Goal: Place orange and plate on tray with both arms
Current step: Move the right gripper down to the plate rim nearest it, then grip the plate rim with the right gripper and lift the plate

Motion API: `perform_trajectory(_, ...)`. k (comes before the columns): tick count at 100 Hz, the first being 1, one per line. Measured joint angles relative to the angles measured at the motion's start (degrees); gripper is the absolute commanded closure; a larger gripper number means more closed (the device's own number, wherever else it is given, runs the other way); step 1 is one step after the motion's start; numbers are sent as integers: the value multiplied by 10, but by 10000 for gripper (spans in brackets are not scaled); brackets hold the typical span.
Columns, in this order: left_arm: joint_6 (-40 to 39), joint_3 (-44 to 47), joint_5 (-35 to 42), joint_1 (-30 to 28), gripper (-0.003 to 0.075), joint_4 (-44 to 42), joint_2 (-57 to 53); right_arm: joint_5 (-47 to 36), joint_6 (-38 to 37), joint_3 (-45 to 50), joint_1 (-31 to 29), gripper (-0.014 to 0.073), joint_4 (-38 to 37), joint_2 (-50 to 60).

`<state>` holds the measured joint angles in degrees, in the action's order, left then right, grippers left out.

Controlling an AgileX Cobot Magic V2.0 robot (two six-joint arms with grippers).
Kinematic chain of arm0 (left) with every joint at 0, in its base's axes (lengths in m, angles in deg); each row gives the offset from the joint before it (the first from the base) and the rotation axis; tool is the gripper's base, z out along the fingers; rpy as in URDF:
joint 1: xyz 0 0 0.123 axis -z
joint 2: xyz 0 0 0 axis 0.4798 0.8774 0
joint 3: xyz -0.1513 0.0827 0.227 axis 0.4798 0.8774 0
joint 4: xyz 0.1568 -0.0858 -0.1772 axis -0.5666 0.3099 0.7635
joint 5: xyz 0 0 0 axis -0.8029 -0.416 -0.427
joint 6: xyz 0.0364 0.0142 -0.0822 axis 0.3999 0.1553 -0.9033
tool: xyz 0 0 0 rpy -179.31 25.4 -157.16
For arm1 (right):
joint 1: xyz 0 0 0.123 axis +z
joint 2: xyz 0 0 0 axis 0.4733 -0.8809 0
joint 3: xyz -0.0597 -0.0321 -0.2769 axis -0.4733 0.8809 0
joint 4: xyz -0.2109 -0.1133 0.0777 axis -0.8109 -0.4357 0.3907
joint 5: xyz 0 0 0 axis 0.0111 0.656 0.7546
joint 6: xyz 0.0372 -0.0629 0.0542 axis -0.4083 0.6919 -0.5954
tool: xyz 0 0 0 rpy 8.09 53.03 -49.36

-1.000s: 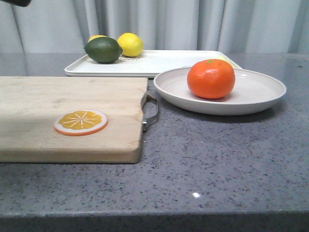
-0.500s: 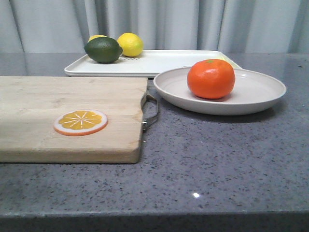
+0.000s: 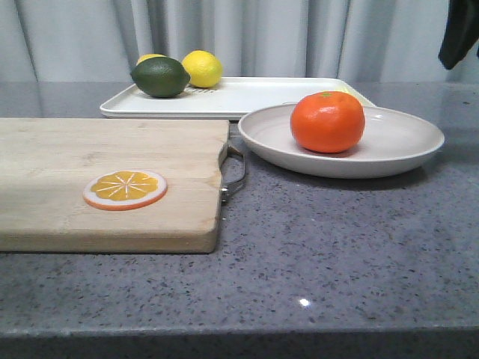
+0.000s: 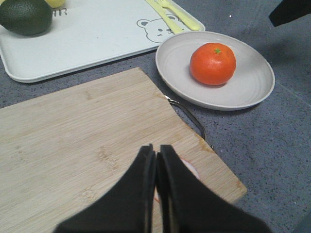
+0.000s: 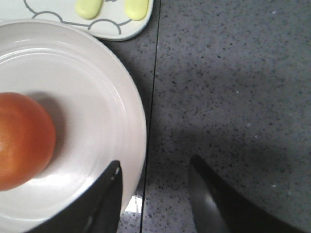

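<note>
We've got the glossy red-orange orange (image 3: pixel 327 121) sitting stem-up in the off-white plate (image 3: pixel 400 146), a bit left of its middle; the plate rests on the counter, just in front of the white tray (image 3: pixel 247 96)'s right end.

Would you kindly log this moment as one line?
orange: on plate | plate: off tray | left end effector: shut, empty | right end effector: open over plate rim

The tray (image 4: pixel 97 39) carries a bear drawing at its 3 o'clock side. Small dark lettering sits beside the avocado (image 4: pixel 25 16), too small to read.
</note>
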<state>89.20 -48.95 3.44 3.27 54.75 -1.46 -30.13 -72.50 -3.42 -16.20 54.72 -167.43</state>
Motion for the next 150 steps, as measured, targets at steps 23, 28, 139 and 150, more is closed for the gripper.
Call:
perform_trajectory(23, 0, 0, 0, 0, 741, 0, 0, 12, 0, -24, 0, 250, 14, -75)
perform_trajectory(28, 0, 0, 0, 0, 741, 0, 0, 13, 0, -25, 0, 250, 15, -89)
perform_trajectory(139, 0, 0, -14, 0, 741, 0, 0, 11, -6, -32, -4, 654, 48, -130)
perform_trajectory(150, 0, 0, -14, 0, 741, 0, 0, 22, -5, -32, -18, 654, 64, -112)
